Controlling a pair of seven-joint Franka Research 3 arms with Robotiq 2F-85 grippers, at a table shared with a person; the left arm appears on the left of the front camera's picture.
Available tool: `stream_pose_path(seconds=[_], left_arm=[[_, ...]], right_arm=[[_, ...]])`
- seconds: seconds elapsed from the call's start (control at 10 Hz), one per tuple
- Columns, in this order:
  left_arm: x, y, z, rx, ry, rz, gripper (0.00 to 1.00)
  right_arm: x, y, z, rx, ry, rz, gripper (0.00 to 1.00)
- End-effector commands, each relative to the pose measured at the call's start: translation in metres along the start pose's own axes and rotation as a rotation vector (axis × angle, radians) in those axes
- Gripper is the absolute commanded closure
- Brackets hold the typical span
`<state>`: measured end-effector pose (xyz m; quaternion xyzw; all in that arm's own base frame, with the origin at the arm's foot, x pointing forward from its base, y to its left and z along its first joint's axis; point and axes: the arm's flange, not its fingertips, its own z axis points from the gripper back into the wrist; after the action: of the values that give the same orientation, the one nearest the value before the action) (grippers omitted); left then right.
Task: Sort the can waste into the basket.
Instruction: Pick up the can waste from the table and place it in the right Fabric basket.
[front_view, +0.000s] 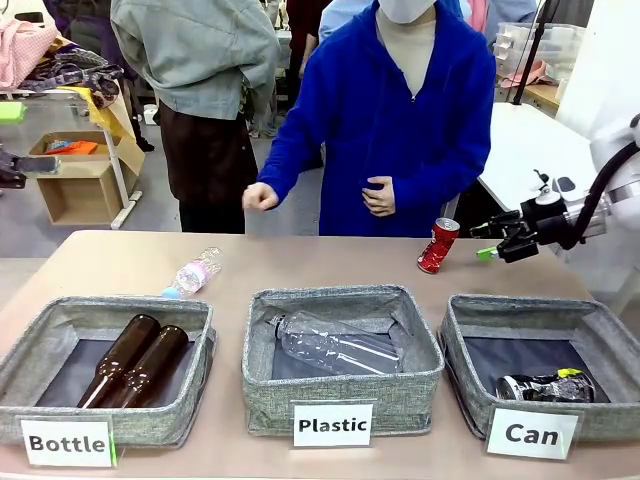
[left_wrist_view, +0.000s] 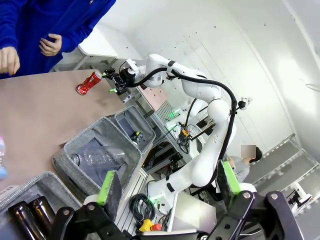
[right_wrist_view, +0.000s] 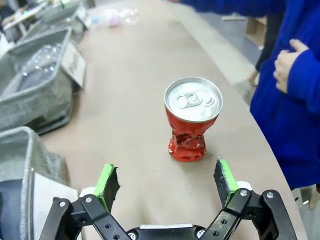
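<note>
Green-padded fingers of your right gripper (right_wrist_view: 167, 180) stand wide apart and empty, just short of the red can (right_wrist_view: 192, 119), which stands dented and tilted on the table (right_wrist_view: 130, 100) near the person's side. Centre both pads around its crushed waist before closing, since a grip on the sloped top could slip. Your left gripper (left_wrist_view: 167, 187) is also wide and idle. One black can (front_view: 545, 387) already lies in the basket (front_view: 470, 325) labelled "Can".

brown bottles (front_view: 133, 360); clear bottle (front_view: 335, 348)
</note>
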<state>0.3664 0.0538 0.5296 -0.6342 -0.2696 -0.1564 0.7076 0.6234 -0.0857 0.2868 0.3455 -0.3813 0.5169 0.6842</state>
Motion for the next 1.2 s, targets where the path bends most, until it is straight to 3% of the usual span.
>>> stream_pose_path(seconds=[0.0, 0.3, 1.1], left_arm=[[0.001, -0.003, 0.002, -0.012, -0.005, 0.007, 0.00], [0.001, -0.003, 0.002, -0.012, -0.005, 0.007, 0.00], [0.001, -0.003, 0.002, -0.012, -0.005, 0.007, 0.00]], right_arm=[[0.001, -0.010, -0.014, -0.037, -0.035, -0.004, 0.00], [-0.006, -0.012, -0.035, -0.086, -0.071, -0.047, 0.00], [-0.006, -0.013, -0.073, 0.001, -0.156, -0.071, 0.00]])
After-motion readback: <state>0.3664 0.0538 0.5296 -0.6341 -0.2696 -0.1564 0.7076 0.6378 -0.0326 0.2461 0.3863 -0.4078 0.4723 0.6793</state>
